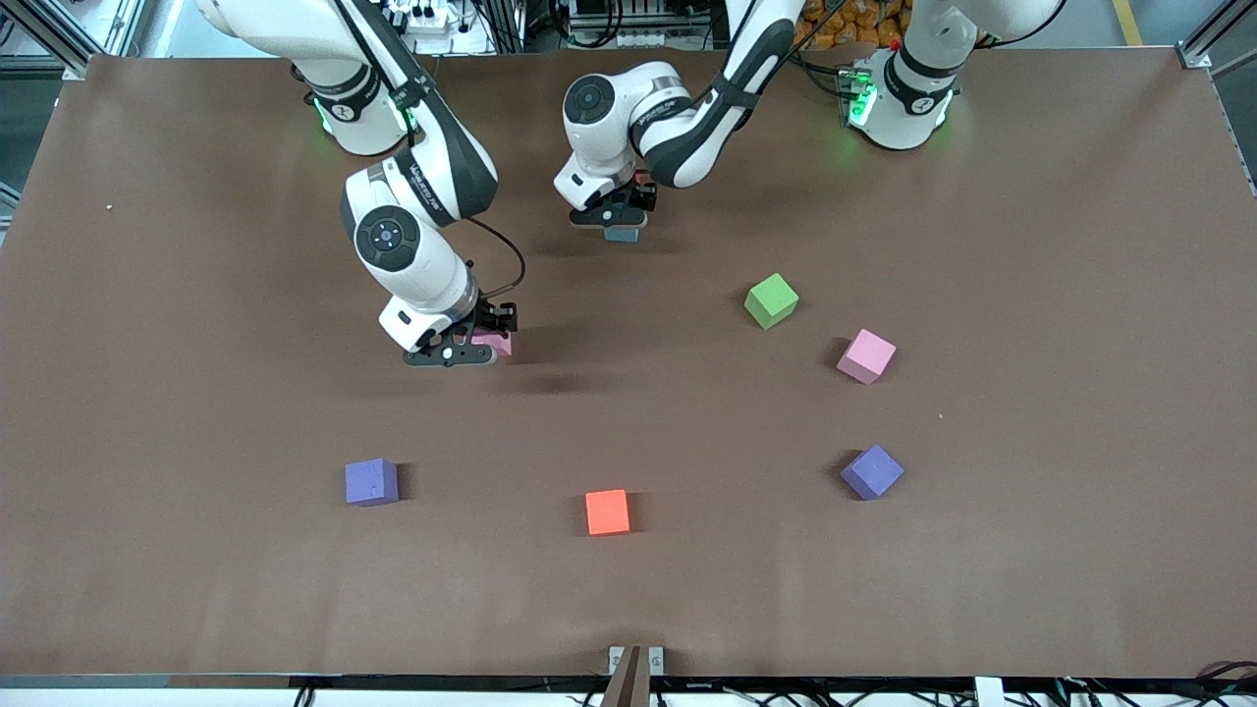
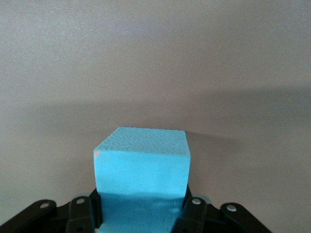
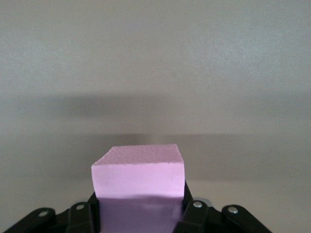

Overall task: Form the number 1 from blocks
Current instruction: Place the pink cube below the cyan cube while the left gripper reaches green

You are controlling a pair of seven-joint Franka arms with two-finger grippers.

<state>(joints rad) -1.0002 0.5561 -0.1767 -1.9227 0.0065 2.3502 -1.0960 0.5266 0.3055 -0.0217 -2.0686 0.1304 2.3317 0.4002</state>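
Observation:
My left gripper (image 1: pixel 611 218) is shut on a light blue block (image 1: pixel 622 235), over the table's middle near the robots' bases. In the left wrist view the light blue block (image 2: pixel 141 162) fills the gap between the fingers of the left gripper (image 2: pixel 141 211). My right gripper (image 1: pixel 454 352) is shut on a pink block (image 1: pixel 496 343), toward the right arm's end. The right wrist view shows that pink block (image 3: pixel 138 177) clamped in the right gripper (image 3: pixel 141 213). Loose on the table lie a green block (image 1: pixel 771 299), a second pink block (image 1: pixel 865 355), two purple blocks (image 1: pixel 871 471) (image 1: pixel 371 481) and an orange-red block (image 1: pixel 607 512).
The brown table mat (image 1: pixel 1031 245) carries only the blocks. A small metal bracket (image 1: pixel 634 660) sits at the table edge nearest the front camera. Both arm bases stand along the edge farthest from it.

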